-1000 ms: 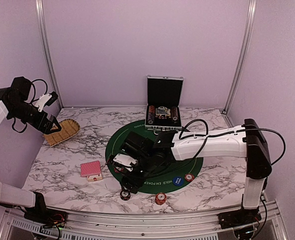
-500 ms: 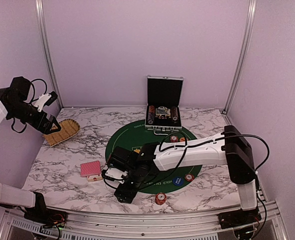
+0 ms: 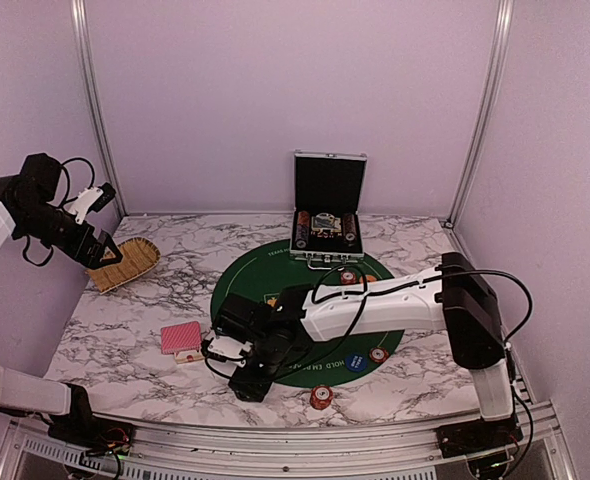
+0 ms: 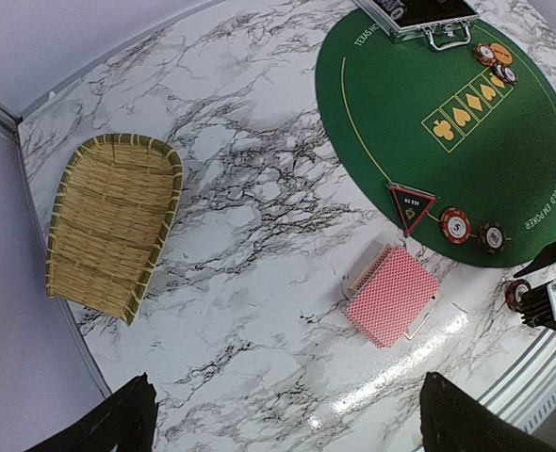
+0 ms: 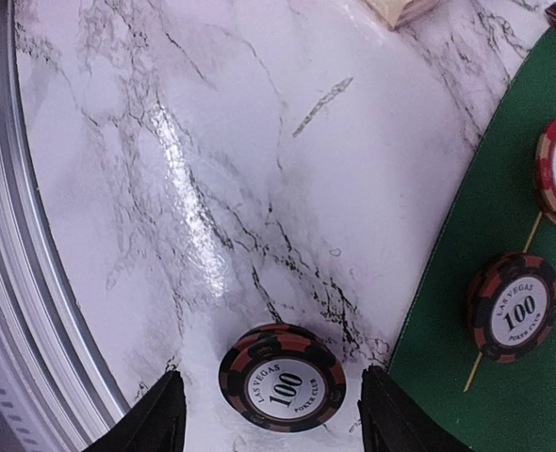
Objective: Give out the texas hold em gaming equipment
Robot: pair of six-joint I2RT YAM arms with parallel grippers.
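Observation:
A dark red-and-black "100" poker chip (image 5: 283,379) lies flat on the marble just off the green mat's near left edge. My right gripper (image 5: 270,419) is open and low over it, one finger on each side, not touching; in the top view the gripper (image 3: 250,383) hides the chip. A red-backed card deck (image 3: 182,340) (image 4: 391,297) lies to its left. On the mat lie a dark triangular token (image 4: 411,205), a red-and-white chip (image 4: 455,224), a dark chip (image 4: 490,236) (image 5: 514,306), and a blue disc (image 3: 356,363). My left gripper (image 3: 103,226) (image 4: 287,424) is open, empty, held high at the left.
The round green mat (image 3: 275,272) (image 4: 400,94) fills the table's middle. An open metal chip case (image 3: 328,215) stands at its far edge. A straw basket (image 3: 123,263) (image 4: 113,221) lies far left. Chips (image 3: 321,397) (image 3: 378,354) sit near the front. The table's metal front rail (image 5: 14,282) is close.
My right arm has swung left and forward off the mat and come down over the dark chip near the front edge. The left arm has not moved.

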